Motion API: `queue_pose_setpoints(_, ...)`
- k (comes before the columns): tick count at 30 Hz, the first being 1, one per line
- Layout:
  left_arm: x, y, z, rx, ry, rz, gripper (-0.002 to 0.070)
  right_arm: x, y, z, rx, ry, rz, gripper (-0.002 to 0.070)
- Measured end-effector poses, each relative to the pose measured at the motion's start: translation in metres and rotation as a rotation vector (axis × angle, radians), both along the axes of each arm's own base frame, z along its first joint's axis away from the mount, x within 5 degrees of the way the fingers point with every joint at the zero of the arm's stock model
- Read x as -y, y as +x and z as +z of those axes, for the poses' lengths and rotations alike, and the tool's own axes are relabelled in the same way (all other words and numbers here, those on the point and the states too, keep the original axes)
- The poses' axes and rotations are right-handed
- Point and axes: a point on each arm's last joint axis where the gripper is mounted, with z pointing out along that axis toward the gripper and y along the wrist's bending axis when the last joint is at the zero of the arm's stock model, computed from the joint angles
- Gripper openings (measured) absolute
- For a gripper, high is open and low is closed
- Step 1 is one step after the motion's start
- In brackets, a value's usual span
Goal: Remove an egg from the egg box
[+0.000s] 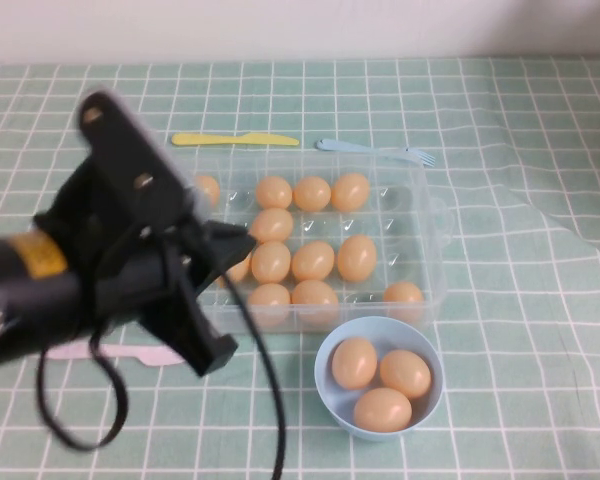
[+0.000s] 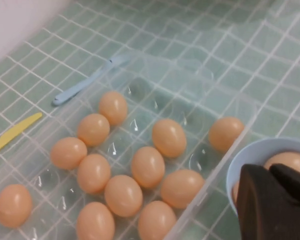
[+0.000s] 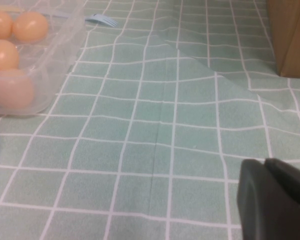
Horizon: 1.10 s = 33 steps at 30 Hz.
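Smooth, fragile eggs (image 2: 147, 166) below our empty, closed left claw (image 2: 270, 200) need gentle side grips in the box (image 1: 432, 235); right claw (image 3: 270, 197) idles closed above table (image 3: 190, 140).

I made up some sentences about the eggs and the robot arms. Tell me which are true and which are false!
1. The light-blue bowl holds three eggs. True.
2. The egg box is full, with an egg in every cup. False: several cups are bare.
3. A yellow knife and a blue fork lie on the cloth beyond the egg box. True.
4. The left gripper is holding an egg. False: its fingers are shut with nothing between them, above the egg box.
5. The right gripper is over the egg box. False: it is over bare checked cloth, off to the side of the box.
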Motion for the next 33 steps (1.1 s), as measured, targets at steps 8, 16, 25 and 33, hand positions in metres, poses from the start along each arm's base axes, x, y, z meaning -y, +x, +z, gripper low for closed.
queue_pose_setpoints(8, -0.020, -0.027, -0.024, -0.060, -0.184, 0.092, -0.0001, 0.000, 0.000, 0.000, 0.000, 0.000, 0.000, -0.0017)
queue_pose_setpoints(16, -0.022, -0.026, -0.025, -0.004, -0.164, 0.087, -0.0001, 0.000, 0.000, 0.000, 0.000, 0.000, 0.000, -0.0017)
queue_pose_setpoints(25, -0.039, -0.040, -0.022, 0.136, -0.164, 0.108, -0.0001, 0.000, 0.000, 0.000, 0.000, 0.000, 0.000, -0.0017)
queue_pose_setpoints(33, -0.103, -0.069, -0.052, 0.331, -0.339, 0.442, -0.0002, 0.000, 0.000, 0.000, 0.000, 0.000, 0.000, -0.0017)
